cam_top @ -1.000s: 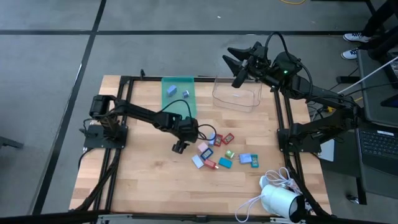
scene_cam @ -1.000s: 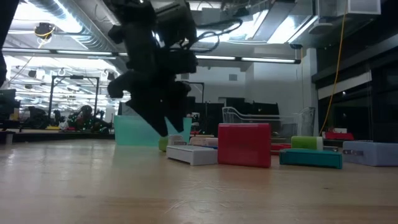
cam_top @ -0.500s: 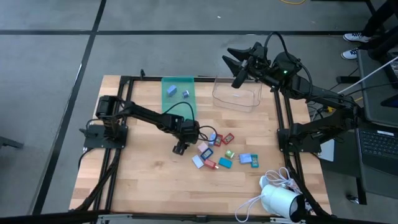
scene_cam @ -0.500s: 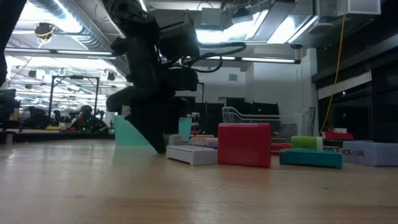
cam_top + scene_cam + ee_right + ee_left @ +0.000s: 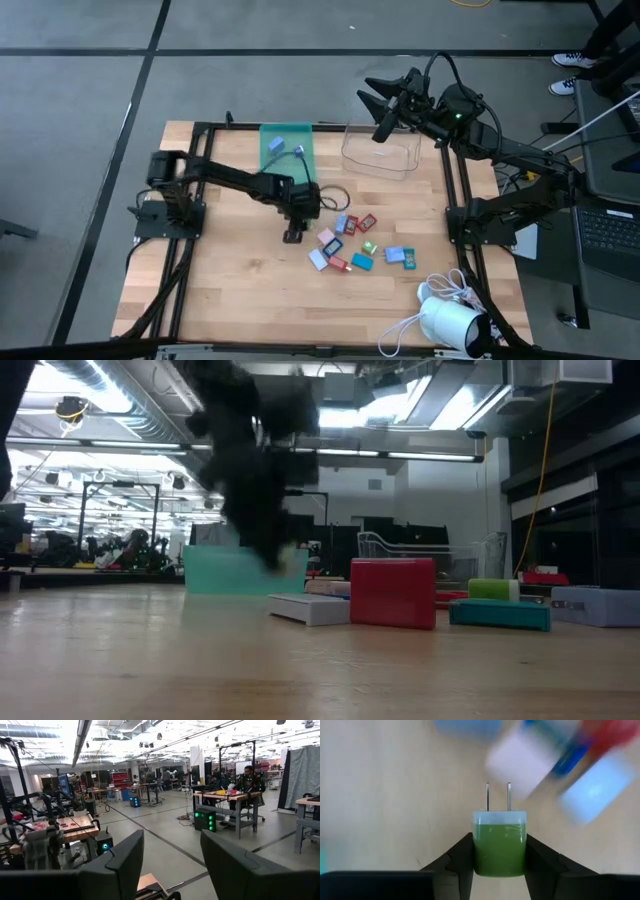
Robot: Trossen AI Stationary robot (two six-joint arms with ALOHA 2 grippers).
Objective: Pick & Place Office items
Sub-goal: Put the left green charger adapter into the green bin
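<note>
Left gripper [image 5: 499,870]: closed on one green plug adapter [image 5: 499,842], two prongs pointing outward, held above the table [image 5: 230,290] just beside the item cluster; right gripper [image 5: 385,100]: parted, nothing held, raised beyond one clear bin [image 5: 381,152]; about eleven office items [image 5: 352,245] are scattered mid-table; two pieces are counted in one teal tray [image 5: 287,148].

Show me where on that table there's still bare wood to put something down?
The widest bare wood is the near-left stretch, between the left arm's base and the pile of small pieces. Another strip lies between the pile and the clear bin. It is crowded around the pile, where the left pincer works.
</note>
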